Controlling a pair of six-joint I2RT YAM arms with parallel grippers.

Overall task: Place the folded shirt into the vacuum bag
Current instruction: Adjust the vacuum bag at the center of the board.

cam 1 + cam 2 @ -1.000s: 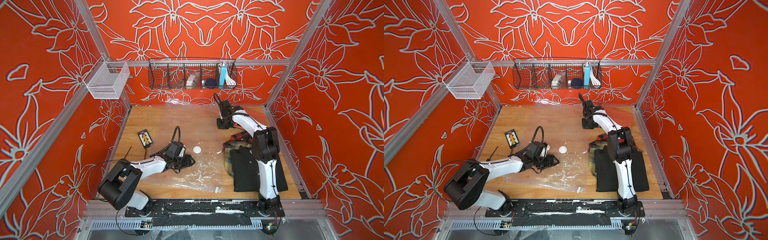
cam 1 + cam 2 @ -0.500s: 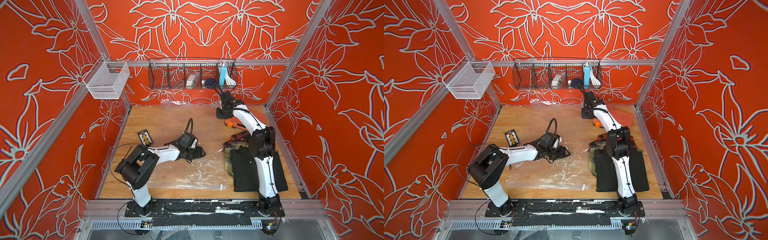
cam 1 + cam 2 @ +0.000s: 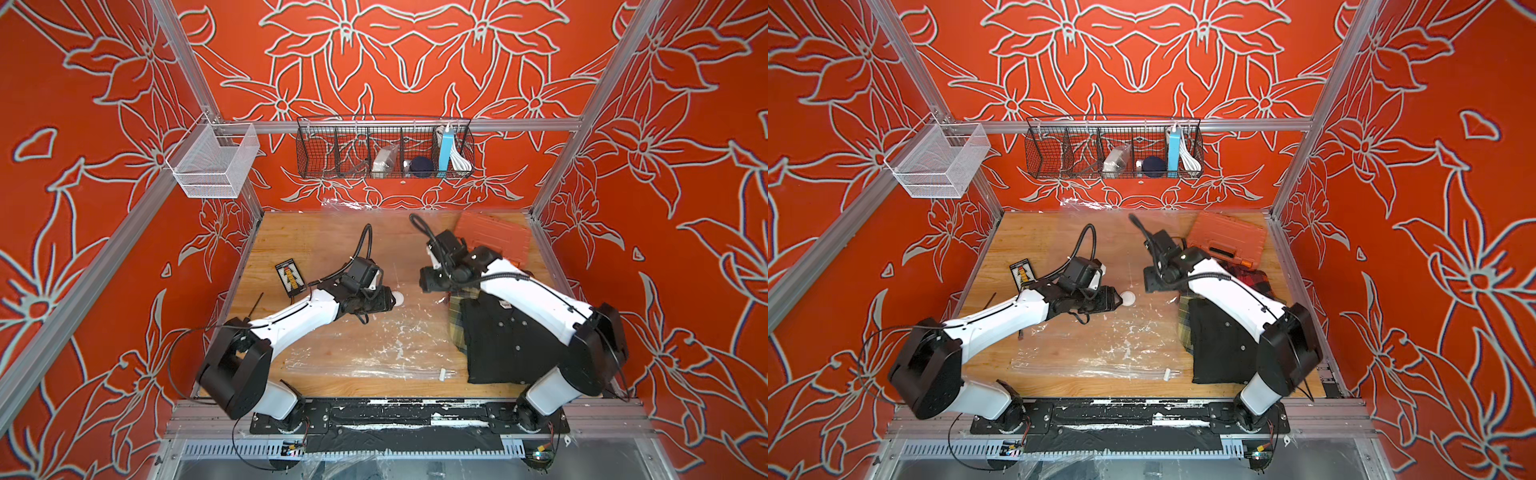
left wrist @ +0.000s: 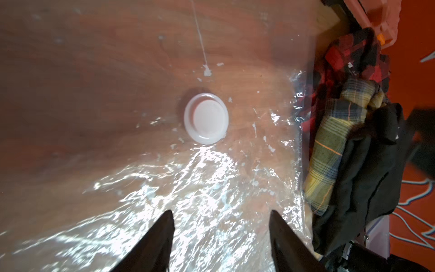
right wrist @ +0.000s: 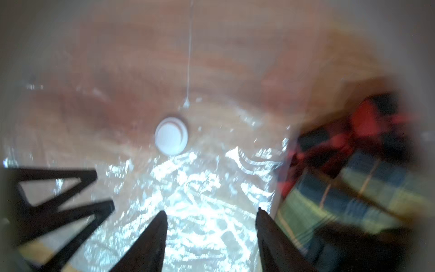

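The vacuum bag (image 3: 365,349) (image 3: 1092,353) lies flat and crinkled on the wooden table, its white valve (image 3: 398,297) (image 4: 206,118) (image 5: 171,136) near the middle. The zip strip with a white slider (image 3: 443,374) runs along the bag's front edge. A folded black shirt (image 3: 507,349) (image 3: 1221,349) (image 4: 372,164) tops a stack of plaid shirts (image 4: 329,146) just right of the bag. My left gripper (image 3: 390,300) (image 4: 221,212) is open over the plastic, right beside the valve. My right gripper (image 3: 426,286) (image 5: 211,210) is open over the bag between the valve and the stack, holding nothing.
An orange tool case (image 3: 492,237) (image 3: 1227,239) lies at the back right corner. A small black card (image 3: 291,277) and a thin black tool (image 3: 255,303) lie at the table's left. A wire basket (image 3: 384,149) and a white mesh basket (image 3: 212,162) hang on the walls.
The right gripper came from the back of the table forward to the bag's middle, and its jaws went from shut to open. The left gripper shifted right to the valve and stayed open.
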